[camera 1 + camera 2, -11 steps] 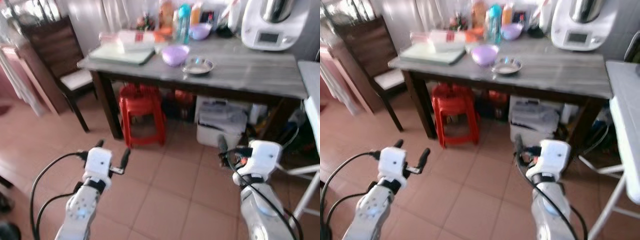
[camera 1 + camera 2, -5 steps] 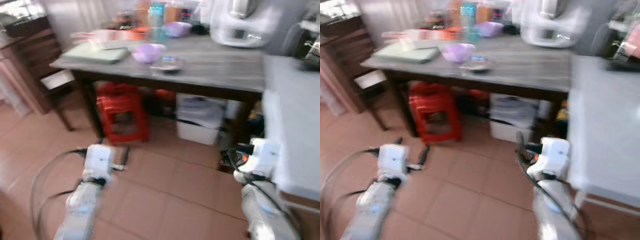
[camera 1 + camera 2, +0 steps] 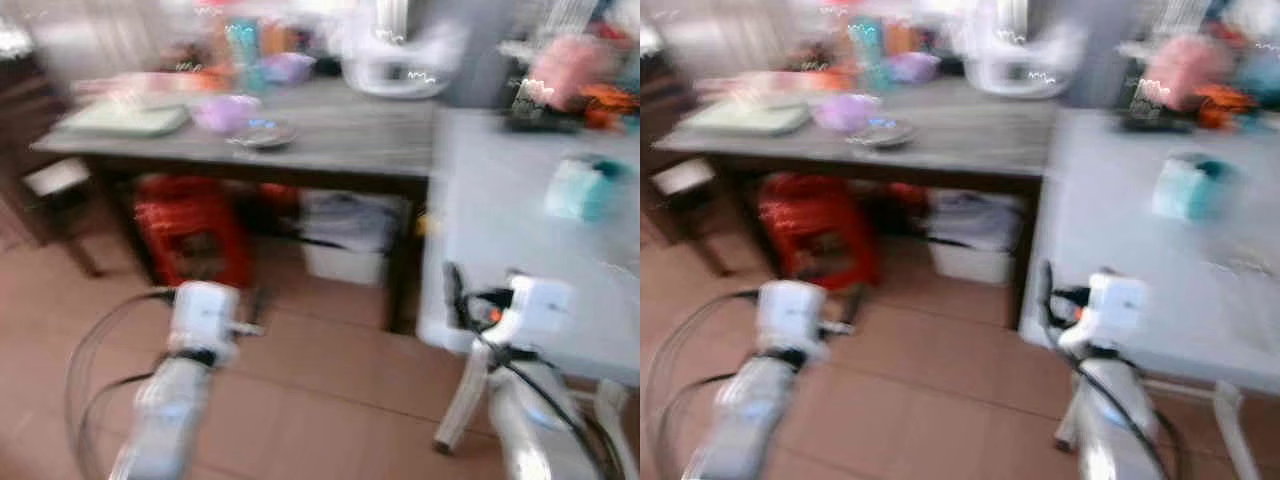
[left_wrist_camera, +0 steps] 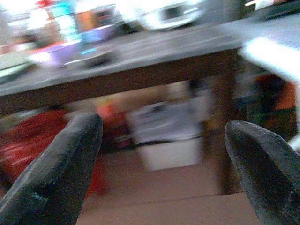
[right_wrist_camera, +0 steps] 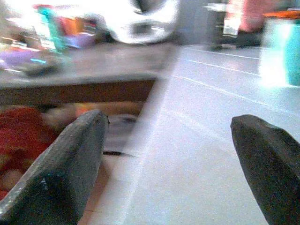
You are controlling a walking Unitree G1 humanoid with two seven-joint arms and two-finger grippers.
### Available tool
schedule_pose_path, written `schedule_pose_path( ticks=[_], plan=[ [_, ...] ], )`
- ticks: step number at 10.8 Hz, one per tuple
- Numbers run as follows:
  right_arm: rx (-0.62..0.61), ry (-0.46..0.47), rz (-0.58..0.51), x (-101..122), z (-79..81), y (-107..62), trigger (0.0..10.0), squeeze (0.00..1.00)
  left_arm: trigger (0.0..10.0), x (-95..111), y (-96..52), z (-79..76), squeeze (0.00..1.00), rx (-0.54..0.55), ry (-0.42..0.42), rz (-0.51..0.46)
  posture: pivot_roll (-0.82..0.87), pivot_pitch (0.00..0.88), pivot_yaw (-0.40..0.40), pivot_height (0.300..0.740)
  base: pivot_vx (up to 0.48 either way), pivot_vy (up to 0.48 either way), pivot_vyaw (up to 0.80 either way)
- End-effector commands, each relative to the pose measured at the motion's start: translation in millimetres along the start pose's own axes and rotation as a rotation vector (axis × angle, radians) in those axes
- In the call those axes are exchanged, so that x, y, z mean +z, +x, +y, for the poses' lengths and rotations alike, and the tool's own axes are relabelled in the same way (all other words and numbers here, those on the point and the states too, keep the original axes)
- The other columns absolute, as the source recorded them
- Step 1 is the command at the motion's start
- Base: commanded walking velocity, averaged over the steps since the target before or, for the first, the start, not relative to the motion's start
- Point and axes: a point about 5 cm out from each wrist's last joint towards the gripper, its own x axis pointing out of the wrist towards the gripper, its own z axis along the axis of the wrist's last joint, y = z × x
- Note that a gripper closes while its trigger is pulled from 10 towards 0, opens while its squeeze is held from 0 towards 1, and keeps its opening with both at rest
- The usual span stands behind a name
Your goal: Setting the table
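The views are blurred by motion. A dark wooden table point(image 3: 350, 150) carries a purple bowl point(image 3: 225, 112), a small metal dish point(image 3: 262, 133), a green tray point(image 3: 125, 118), bottles and a white appliance point(image 3: 400, 60). To its right stands a white table point(image 3: 520, 210) with a teal object point(image 3: 585, 188) on it. My left gripper point(image 4: 164, 124) is open and empty, high over the tiled floor and facing the dark table. My right gripper point(image 5: 168, 119) is open and empty too, at the near edge of the white table.
Under the dark table stand a red stool point(image 3: 190, 225) and a white storage bin point(image 3: 345, 245). A dark chair point(image 3: 50, 180) sits at the table's left end. Pink and orange items point(image 3: 565, 80) crowd the back of the white table.
The whole picture has shifted left, so the camera has turned right. The white table has come into view. Both arms keep the same pose, open and empty.
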Motion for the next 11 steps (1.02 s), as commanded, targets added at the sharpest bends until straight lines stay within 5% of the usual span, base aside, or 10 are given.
schedule_pose_path(
  ticks=[1,5,11],
  plan=[
    [0.022,0.021,-0.021,4,9.0,2.0,10.0,0.00,10.0,1,-1.6,12.6,0.00,0.032,0.024,0.006,-0.01,0.000,0.076,0.740,0.000,-0.319,0.00],
    [0.023,0.019,-0.019,4,8.9,3.0,10.0,0.00,10.0,0,-2.0,11.9,0.00,0.027,0.027,0.007,0.00,0.000,0.075,0.740,0.000,-0.317,0.00],
    [0.026,0.025,-0.019,2,11.2,5.2,10.0,0.00,10.0,7,-3.3,0.0,0.00,-0.158,-0.071,-0.048,0.00,0.000,0.080,0.740,0.000,0.000,-0.09]
  ],
)
